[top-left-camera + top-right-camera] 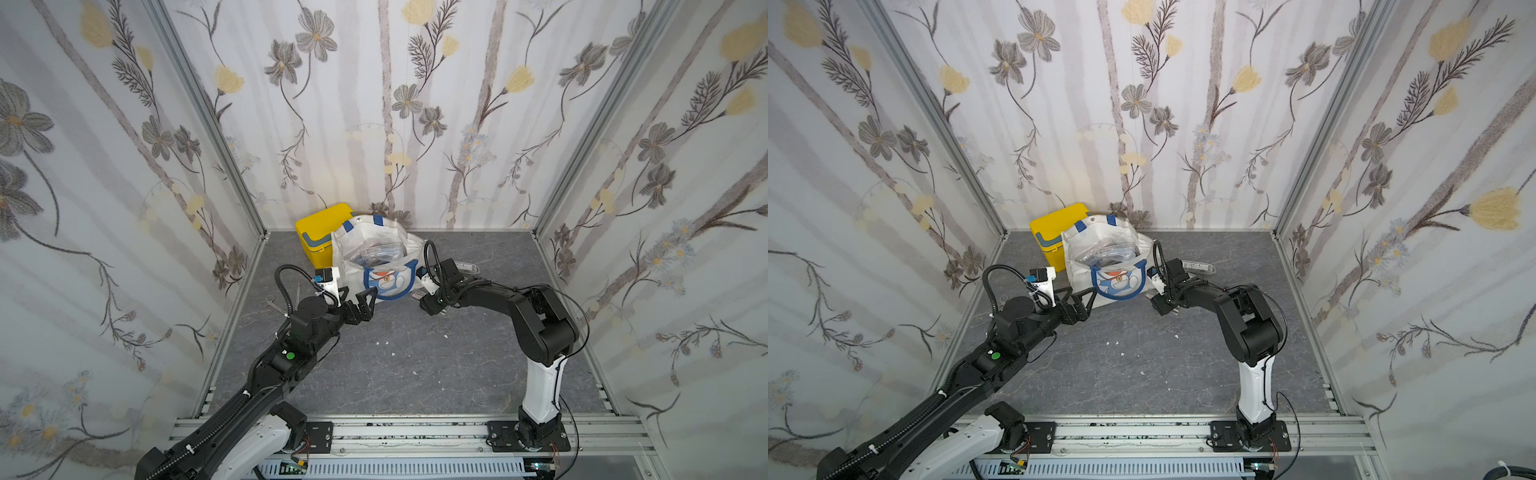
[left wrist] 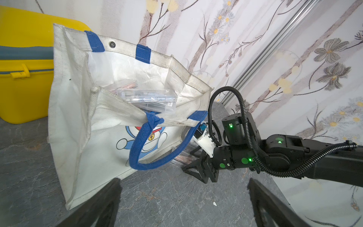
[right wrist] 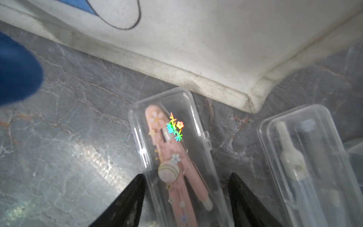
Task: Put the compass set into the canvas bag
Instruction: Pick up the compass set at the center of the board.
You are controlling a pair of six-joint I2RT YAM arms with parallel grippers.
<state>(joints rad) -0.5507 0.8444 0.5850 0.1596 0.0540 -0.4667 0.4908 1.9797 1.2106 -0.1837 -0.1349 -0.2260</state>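
While the left gripper (image 2: 184,179) hovers wide-spread before the white, blue-handled canvas bag (image 2: 74,127) and yellow plastic box (image 2: 23,94), the right gripper (image 3: 186,174) straddles, jaws apart, the pink flowered compass set (image 3: 172,157) in its clear case, flat on the grey tabletop (image 3: 68,127) beside a second clear case (image 3: 304,167), long axis pointing at the bag's base.

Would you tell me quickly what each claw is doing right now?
Left claw: open, holding nothing.
Right claw: open, straddling the clear compass case, not gripping it yet.
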